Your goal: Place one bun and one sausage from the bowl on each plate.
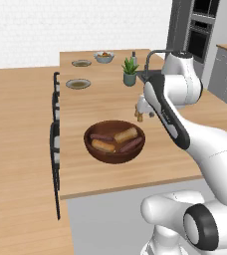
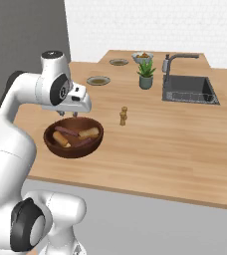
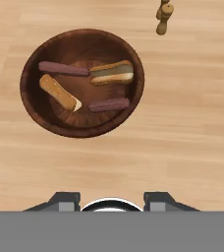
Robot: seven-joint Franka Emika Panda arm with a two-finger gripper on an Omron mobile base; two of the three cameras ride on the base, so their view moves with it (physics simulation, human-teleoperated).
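Note:
The dark reddish-brown bowl (image 1: 114,155) (image 2: 73,149) (image 3: 38,113) sits near the counter's front edge. Inside it lie two buns (image 3: 60,92) (image 3: 112,72) and two sausages (image 3: 63,68) (image 3: 109,105). My gripper (image 2: 68,114) (image 3: 111,199) hovers high over the counter, short of the bowl's rim. Its fingertips (image 3: 65,199) stand wide apart with nothing between them, so it is open. Two plates (image 1: 78,83) (image 1: 81,63) rest farther back along the counter's left side, also seen as a near plate (image 2: 98,80) and a far plate (image 2: 118,62).
A small wooden pepper shaker (image 1: 139,114) (image 2: 123,116) (image 3: 163,18) stands just beyond the bowl. A potted plant (image 1: 130,72) (image 2: 146,74), a pale fruit bowl (image 1: 104,57) and a sink (image 2: 189,89) with a faucet are at the back. Dark stools (image 1: 56,144) line the counter's left edge.

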